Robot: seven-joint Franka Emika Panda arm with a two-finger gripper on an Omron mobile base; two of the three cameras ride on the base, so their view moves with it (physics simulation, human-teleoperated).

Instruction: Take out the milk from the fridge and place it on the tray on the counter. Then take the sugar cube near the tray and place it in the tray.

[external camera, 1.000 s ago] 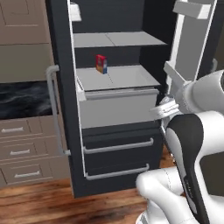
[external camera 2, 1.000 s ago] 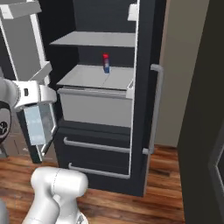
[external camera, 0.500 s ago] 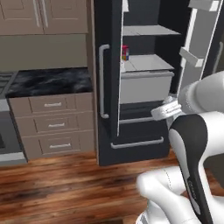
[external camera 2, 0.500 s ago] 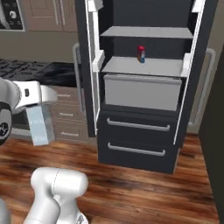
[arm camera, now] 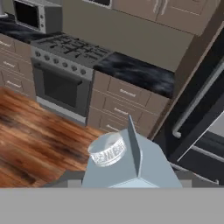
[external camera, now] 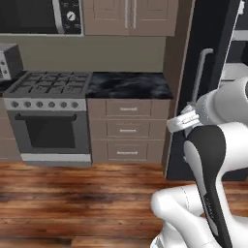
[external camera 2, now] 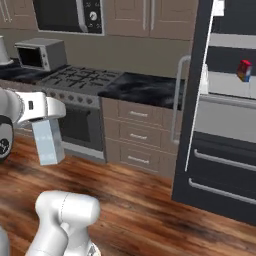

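Black marble-look counter (external camera 2: 142,87) lies ahead of my gripper (external camera 2: 46,120), which is clamped on the upright pale grey gable-topped milk carton (external camera 2: 48,141); tray unseen.

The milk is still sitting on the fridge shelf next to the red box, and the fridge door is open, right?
Not quite. The milk is off the shelf: the tool holds it out over the wooden floor, as the right base view shows. The red box is on the fridge shelf, and the door is open.
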